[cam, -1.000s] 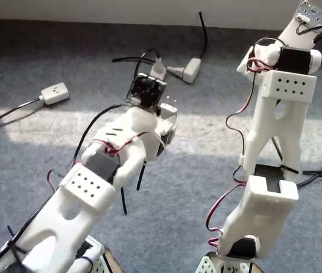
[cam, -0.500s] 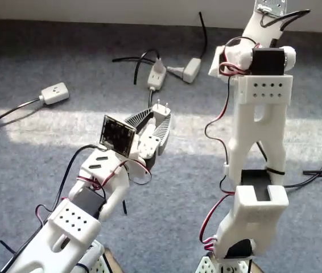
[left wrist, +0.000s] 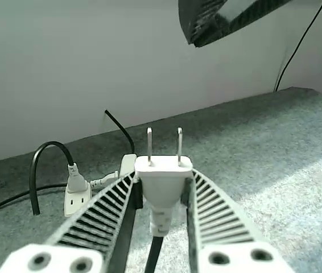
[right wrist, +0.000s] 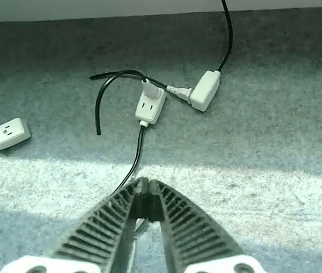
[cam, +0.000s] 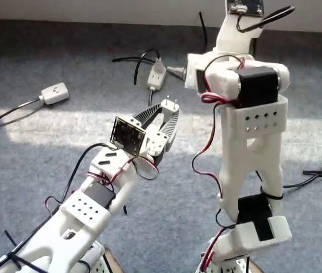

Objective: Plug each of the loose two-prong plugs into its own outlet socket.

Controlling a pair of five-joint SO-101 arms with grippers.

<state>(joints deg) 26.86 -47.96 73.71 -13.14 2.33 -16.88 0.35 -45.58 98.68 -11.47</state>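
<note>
Grey carpet (cam: 30,170) forms the work surface. The right arm (cam: 252,131), the largest body shown, has been swung in from the far side toward the centre within the last second. Its pincer (right wrist: 145,186), pressed fully together on nothing, is now hung above a free two-slot socket (right wrist: 150,106) that lies ahead of and below its tips. A white block (right wrist: 205,90), with a plug apparently already seated in it, lies just beyond that socket. Over the same interval the left arm (cam: 93,199) has been rolled and raised. Its pincer (left wrist: 163,183) is clamped on the body of a white two-prong plug (left wrist: 162,165), which is held clear of the carpet with the prongs pointed away from the wrist and the cord trailing back between the fingers. A second free socket (right wrist: 8,132) lies well off to one side of the right pincer. The plug is judged ready for presentation and the right pincer is still moving in toward it; insertion is not yet begun.
</note>
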